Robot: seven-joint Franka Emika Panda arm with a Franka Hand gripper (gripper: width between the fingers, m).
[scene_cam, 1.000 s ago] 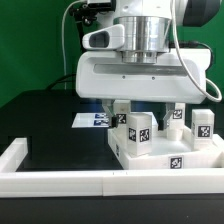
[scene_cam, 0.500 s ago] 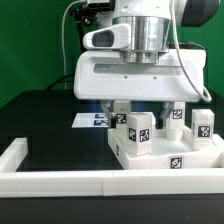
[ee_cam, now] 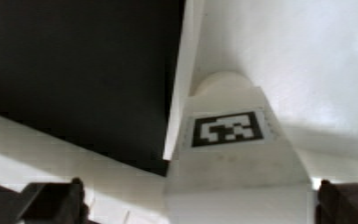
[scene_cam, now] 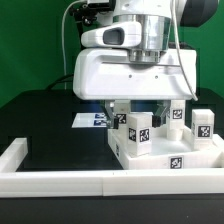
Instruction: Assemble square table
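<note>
The white square tabletop (scene_cam: 150,162) lies flat at the exterior view's right, with a tag on its front edge. Several short white tagged legs stand on it: one in front (scene_cam: 138,131), one behind it (scene_cam: 177,114) and one at the far right (scene_cam: 204,124). My gripper (scene_cam: 140,106) hangs low over the front leg, its dark fingertips showing below the broad white body. In the wrist view the tagged leg (ee_cam: 233,135) rises between my two dark fingers (ee_cam: 51,201), which stand wide apart and open around it. I cannot tell whether either finger touches it.
A long white rail (scene_cam: 60,181) borders the black table surface (scene_cam: 50,125) in front and at the exterior view's left. The marker board (scene_cam: 92,120) lies on the black surface behind the tabletop. Green wall panels stand behind.
The gripper's body has stayed at the same height and its wrist has turned. The jaws stay wide open, and the legs and tabletop have not moved.
</note>
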